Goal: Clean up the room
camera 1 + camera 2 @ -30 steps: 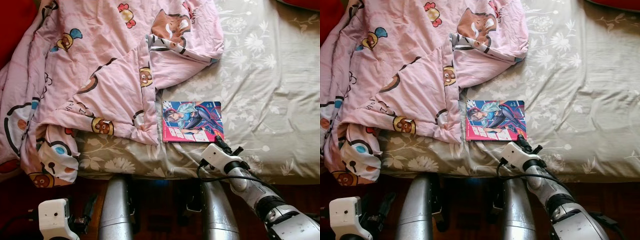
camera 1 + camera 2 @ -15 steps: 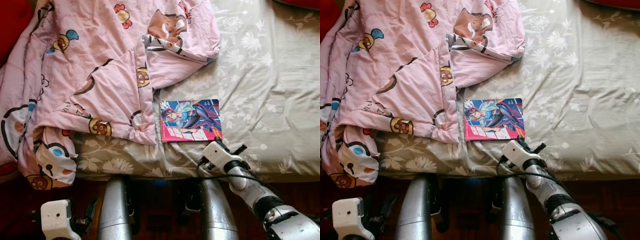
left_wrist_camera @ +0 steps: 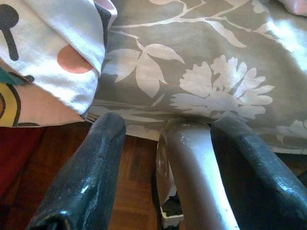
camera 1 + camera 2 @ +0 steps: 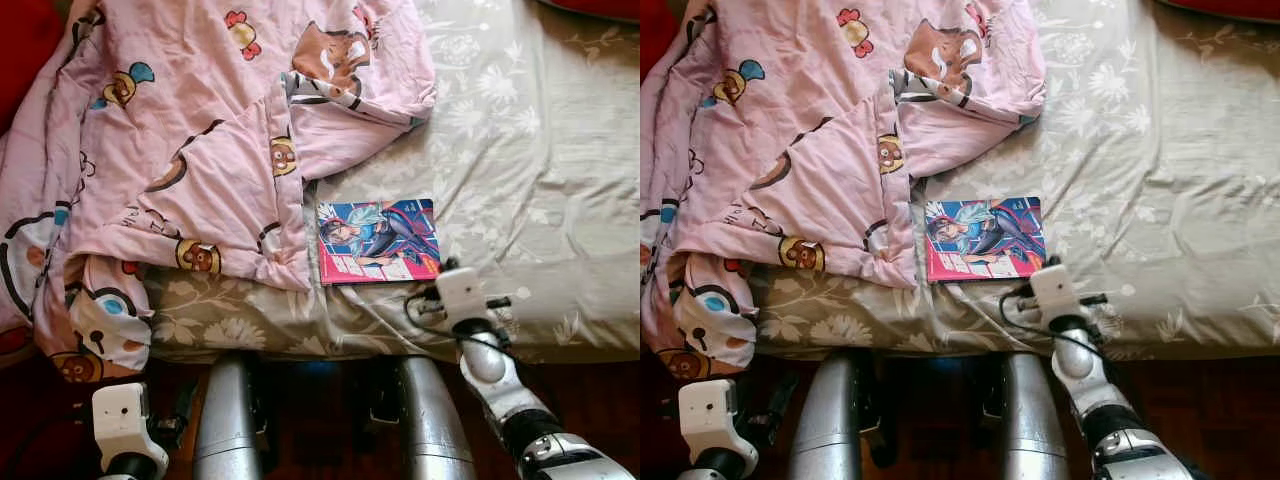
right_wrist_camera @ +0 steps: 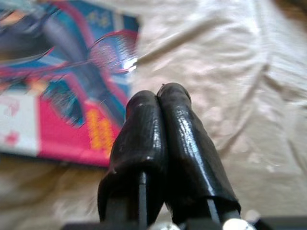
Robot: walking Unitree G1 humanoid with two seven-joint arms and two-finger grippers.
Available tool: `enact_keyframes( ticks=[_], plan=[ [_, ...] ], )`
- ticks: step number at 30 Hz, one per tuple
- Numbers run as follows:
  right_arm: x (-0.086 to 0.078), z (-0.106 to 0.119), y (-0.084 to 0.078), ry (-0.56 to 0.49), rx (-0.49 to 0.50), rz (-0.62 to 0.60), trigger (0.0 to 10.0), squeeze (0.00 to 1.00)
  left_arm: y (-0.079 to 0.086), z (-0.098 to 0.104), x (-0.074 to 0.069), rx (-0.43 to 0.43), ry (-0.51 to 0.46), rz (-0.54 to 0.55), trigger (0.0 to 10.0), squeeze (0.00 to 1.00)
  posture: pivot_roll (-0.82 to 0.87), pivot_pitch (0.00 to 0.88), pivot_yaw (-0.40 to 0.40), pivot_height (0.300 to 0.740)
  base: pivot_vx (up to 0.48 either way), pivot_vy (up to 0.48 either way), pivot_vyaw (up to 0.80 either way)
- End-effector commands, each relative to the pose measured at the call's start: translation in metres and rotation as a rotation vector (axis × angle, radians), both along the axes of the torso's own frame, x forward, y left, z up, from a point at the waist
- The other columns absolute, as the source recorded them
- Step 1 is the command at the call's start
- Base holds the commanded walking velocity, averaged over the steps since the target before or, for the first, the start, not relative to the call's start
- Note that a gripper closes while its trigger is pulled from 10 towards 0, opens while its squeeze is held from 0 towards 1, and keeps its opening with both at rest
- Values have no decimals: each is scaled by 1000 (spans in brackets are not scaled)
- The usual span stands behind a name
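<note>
Bed (image 4: pixel 530 150), floral grey sheet: book (image 4: pixel 378 242) flat near front edge, beside pink quilt (image 4: pixel 200 130). Right gripper (image 5: pixel 160 103) fingers pressed together, empty, by book's corner. Left gripper (image 3: pixel 168 158) spread, low.

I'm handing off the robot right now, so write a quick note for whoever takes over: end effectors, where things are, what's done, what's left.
Right end effector: fingers shut, empty, over the bed sheet at the near right corner of the comic book.
Left end effector: open, empty, low by the bed's near edge.
Comic book lies flat on the sheet, beside the rumpled pink blanket.
Done: nothing picked up.
Left: open the right fingers, take the book, put it away; the blanket probably needs straightening.
</note>
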State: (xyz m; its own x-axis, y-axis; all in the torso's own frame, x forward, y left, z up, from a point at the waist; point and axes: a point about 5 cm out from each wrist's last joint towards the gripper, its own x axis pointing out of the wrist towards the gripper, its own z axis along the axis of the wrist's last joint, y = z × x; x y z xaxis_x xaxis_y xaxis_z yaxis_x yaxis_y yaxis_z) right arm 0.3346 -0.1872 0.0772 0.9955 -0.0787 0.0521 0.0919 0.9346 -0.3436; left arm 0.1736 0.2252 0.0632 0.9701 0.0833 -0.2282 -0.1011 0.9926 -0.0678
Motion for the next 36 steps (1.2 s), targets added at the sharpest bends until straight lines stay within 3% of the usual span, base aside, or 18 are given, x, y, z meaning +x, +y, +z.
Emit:
enact_keyframes(
  ticks=[1, 4, 5, 6, 7, 8, 16, 21, 25, 29, 30, 33, 34, 36],
  plan=[
    [-7, -9, -5, 29, 123, -37, 10000, 1000, 9, -10, -10, 16, 54, 22, 10000, 0, 234, 396, -30, 596, 0, 0, 0],
    [-5, -10, -7, 38, 225, -47, 10000, 1000, 11, -10, -9, 21, 50, 19, 10000, 0, 232, 395, -24, 596, 0, 0, 0],
    [-6, -17, -13, 92, 326, -84, 10000, 1000, 12, -10, -7, 24, 48, 16, 10000, 0, 240, 397, -20, 596, 0, 0, 0],
    [-6, -17, -13, 92, 326, -84, 10000, 1000, 12, -10, -7, 24, 48, 16, 10000, 0, 240, 397, -20, 596, 0, 0, 0],
    [-7, -25, -21, 161, 417, -144, 10000, 1000, 12, -10, -6, 29, 47, 13, 10000, 0, 249, 399, -14, 596, 0, 0, 0],
    [-7, -26, -20, 175, 446, -136, 10000, 1000, 12, -9, -6, 31, 47, 11, 10000, 0, 247, 403, -9, 596, 0, 0, 0],
    [-2, -23, -23, 182, 604, -112, 10000, 1000, 12, -10, -13, 41, 61, -8, 10000, 0, 256, 412, 6, 596, 0, 0, 0],
    [4, -15, -14, 149, 688, 3, 10000, 1000, 14, -8, -14, 50, 61, -9, 10000, 0, 267, 415, 10, 596, 0, 0, 0],
    [8, -13, -6, 179, 715, 45, 10000, 1000, 16, -7, -18, 60, 70, -11, 10000, 0, 277, 417, 19, 596, 0, 0, 0],
    [11, -13, -3, 177, 797, 42, 10000, 1000, 17, -7, -21, 62, 76, -11, 10000, 0, 284, 421, 25, 596, 0, 0, 0],
    [10, -15, -2, 193, 857, 29, 10000, 1000, 17, -6, -22, 63, 77, -12, 10000, 0, 284, 421, 25, 596, 0, 0, 0],
    [10, -17, -2, 205, 883, 16, 10000, 1000, 18, -5, -24, 71, 81, -16, 10000, 0, 293, 426, 26, 596, 0, 0, 0],
    [10, -17, -2, 203, 890, 19, 10000, 0, 18, -5, -25, 72, 81, -16, 10000, 0, 293, 426, 26, 596, 0, 0, 0],
    [9, -19, -2, 203, 952, 9, 10000, 0, 19, -4, -27, 74, 84, -15, 10000, 0, 298, 437, 32, 596, 0, 0, 0]
  ],
)
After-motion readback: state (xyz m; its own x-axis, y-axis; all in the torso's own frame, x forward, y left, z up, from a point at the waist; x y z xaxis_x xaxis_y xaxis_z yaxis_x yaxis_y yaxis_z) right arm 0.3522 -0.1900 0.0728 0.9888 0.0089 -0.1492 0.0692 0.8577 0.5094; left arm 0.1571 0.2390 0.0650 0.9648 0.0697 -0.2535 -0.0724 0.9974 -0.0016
